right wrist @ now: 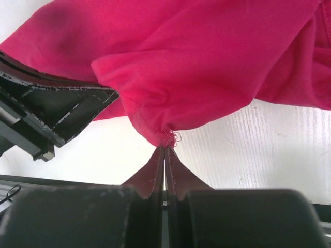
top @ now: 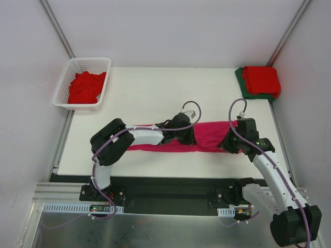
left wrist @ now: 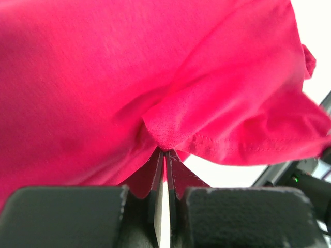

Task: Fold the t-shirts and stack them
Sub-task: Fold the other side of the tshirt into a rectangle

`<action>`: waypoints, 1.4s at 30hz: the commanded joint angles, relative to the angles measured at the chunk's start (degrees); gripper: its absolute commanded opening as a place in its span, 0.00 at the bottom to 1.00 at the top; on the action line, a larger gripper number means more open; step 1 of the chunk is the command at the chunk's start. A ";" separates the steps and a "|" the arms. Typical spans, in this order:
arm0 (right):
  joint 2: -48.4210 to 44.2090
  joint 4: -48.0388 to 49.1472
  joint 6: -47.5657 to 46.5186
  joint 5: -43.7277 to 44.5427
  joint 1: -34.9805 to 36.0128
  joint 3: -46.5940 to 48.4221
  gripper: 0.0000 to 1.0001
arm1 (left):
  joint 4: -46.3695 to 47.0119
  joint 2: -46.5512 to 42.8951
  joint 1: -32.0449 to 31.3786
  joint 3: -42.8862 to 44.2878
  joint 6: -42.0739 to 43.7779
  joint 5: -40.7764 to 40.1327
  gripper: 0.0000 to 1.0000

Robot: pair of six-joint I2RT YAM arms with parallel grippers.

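Observation:
A magenta-pink t-shirt lies gathered into a long band across the middle of the white table. My left gripper is at the band's middle, shut on a fold of the pink cloth. My right gripper is at the band's right end, shut on a hemmed corner with loose threads. In both wrist views the pink cloth bunches up from the pinched tips. At the back right a folded red t-shirt rests on a dark green one.
A white lattice basket at the back left holds crumpled red t-shirts. A black arm part shows at the left of the right wrist view, close to the cloth. Grey walls stand on both sides of the table.

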 commanded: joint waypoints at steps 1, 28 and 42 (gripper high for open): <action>0.44 -3.90 -1.09 2.64 0.25 2.47 0.01 | 1.01 -5.45 0.54 -1.73 -0.69 3.18 0.00; 0.45 -9.26 -3.73 11.96 0.25 11.87 0.02 | -0.66 -7.49 -1.48 -1.73 -1.21 12.68 0.00; 6.95 -0.48 -5.49 12.14 0.16 10.29 0.01 | -0.66 -5.64 -1.57 -1.12 -1.04 13.12 0.00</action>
